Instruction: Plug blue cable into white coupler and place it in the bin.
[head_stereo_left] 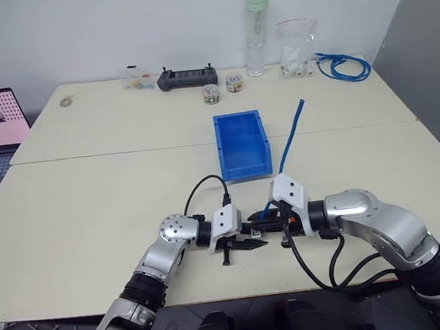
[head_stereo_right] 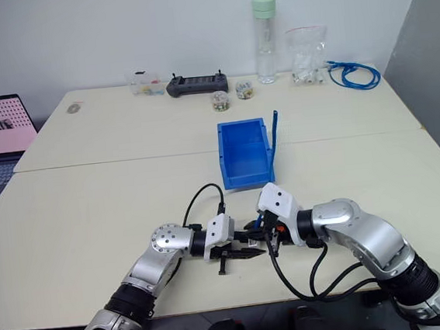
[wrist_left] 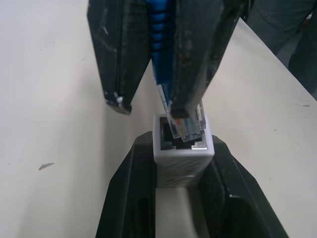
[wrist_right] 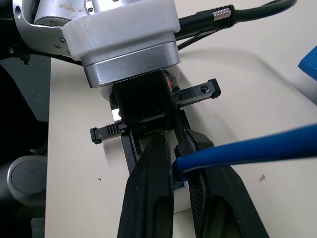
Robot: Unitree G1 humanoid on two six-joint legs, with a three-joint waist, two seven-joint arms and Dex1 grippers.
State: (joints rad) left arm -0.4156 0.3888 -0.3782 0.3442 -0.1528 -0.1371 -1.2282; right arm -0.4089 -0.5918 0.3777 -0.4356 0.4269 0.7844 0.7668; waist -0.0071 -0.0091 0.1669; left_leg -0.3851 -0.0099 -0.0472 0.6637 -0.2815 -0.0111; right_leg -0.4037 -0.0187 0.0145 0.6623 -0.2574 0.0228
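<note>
Near the table's (head_stereo_left: 92, 216) front edge: left gripper (wrist_left: 183, 198) squeezing white coupler (wrist_left: 182, 148), right gripper (wrist_left: 148, 106) pinching blue cable (wrist_left: 159, 54), plug tip just at the socket. Bin (head_stereo_left: 241, 143) a bit farther back. Might jam or bend if tilted sideways, or slip loose.
</note>
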